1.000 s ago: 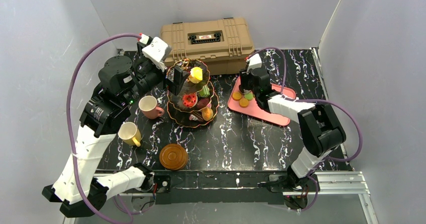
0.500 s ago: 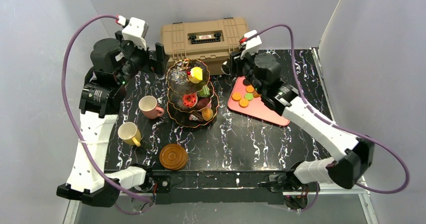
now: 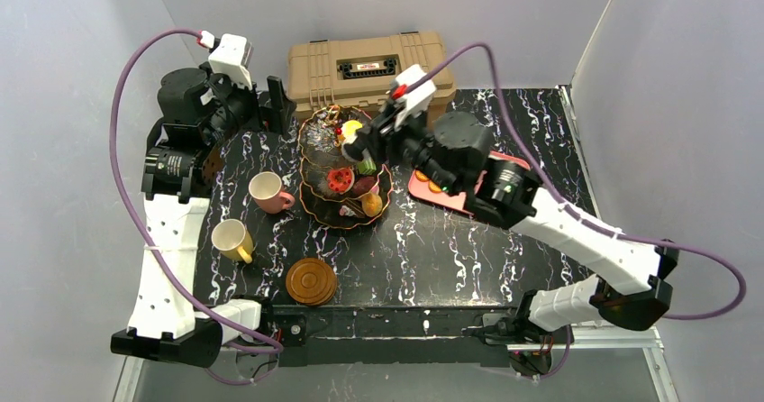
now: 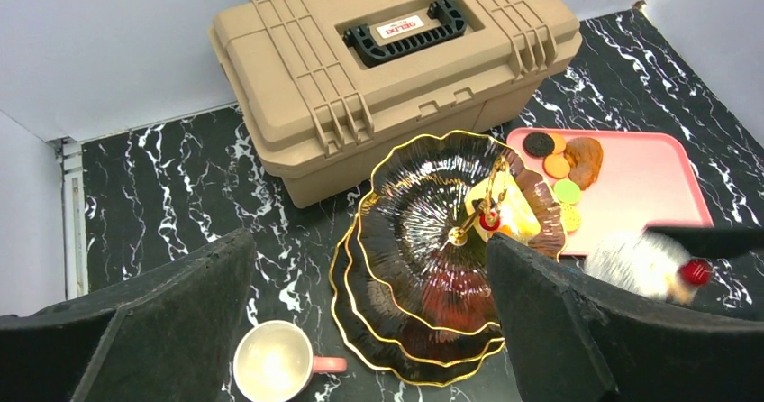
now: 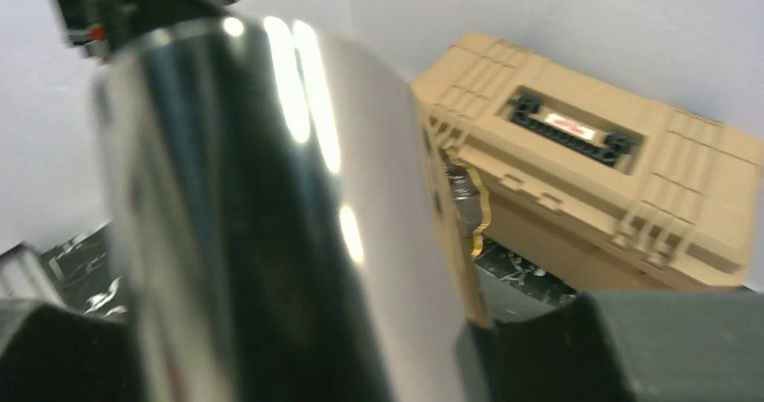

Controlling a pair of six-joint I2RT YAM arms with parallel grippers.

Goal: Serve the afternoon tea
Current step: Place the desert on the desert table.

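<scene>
The three-tier black stand (image 3: 317,205) with gold rims holds several pastries in mid-table. My right gripper (image 3: 359,147) reaches over its top tier, shut on a shiny metallic cylinder that fills the right wrist view; the gripper (image 5: 297,330) shows only at the bottom corners. My left gripper (image 3: 281,105) hangs open above the table left of the stand, and looks down on the stand (image 4: 423,231) between its wide fingers (image 4: 577,330). A pink cup (image 3: 268,191) (image 4: 270,366), a yellow cup (image 3: 232,238) and a brown saucer (image 3: 311,280) sit front left.
A tan toolbox (image 3: 369,68) (image 4: 387,59) (image 5: 586,177) stands at the back behind the stand. A pink tray (image 4: 640,177) with several macarons lies to the right, mostly covered by my right arm in the top view. White walls close in the table.
My right arm lifted off the pink tray and swung left over the stand, carrying the shiny cylinder. My left gripper pulled away from the stand to the back left.
</scene>
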